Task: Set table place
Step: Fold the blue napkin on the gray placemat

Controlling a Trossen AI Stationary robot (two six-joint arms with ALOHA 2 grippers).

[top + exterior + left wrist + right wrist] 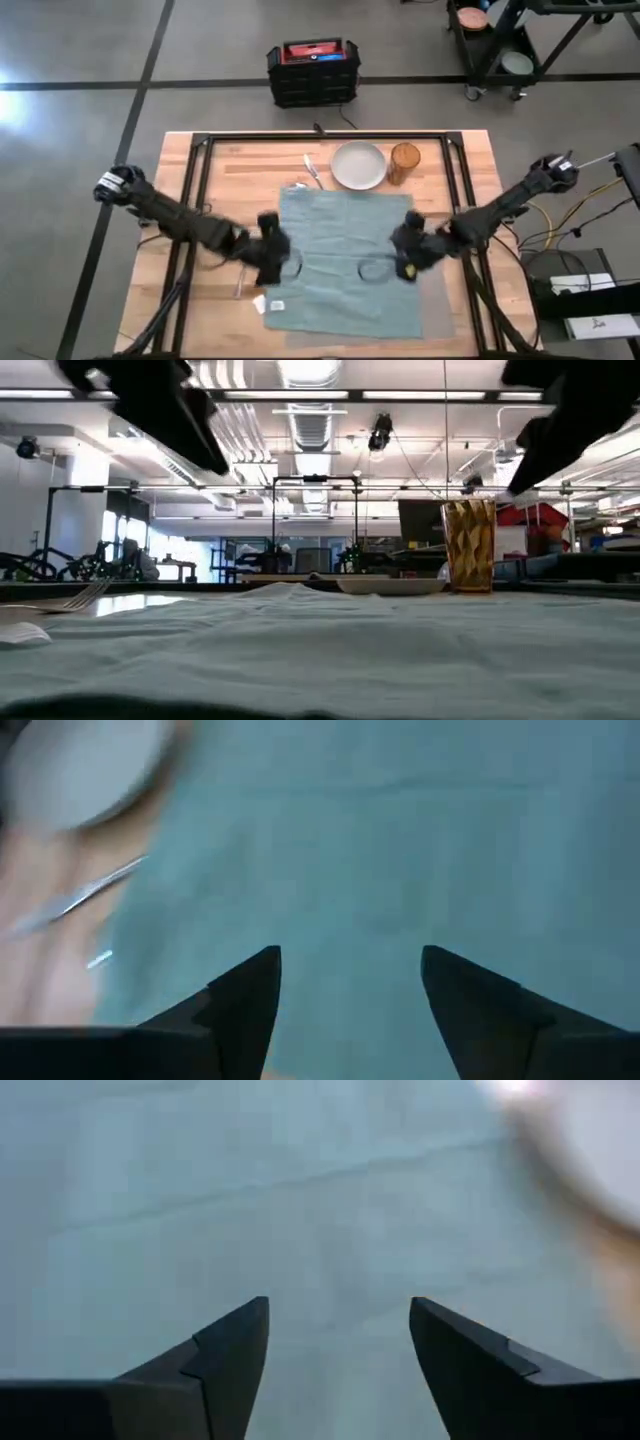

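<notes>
Fingers of the left gripper [272,250] and right gripper [403,250] stand wide apart, holding nothing, above opposite sides of the teal napkin [335,255] spread on the bench [225,160].

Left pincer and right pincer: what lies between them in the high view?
Only the teal napkin, spread flat, lies between the left pincer and right pincer; the high view shows this.

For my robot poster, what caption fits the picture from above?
Both open grippers, left gripper and right gripper, hover over the teal napkin; plate and amber glass wait behind.
</notes>
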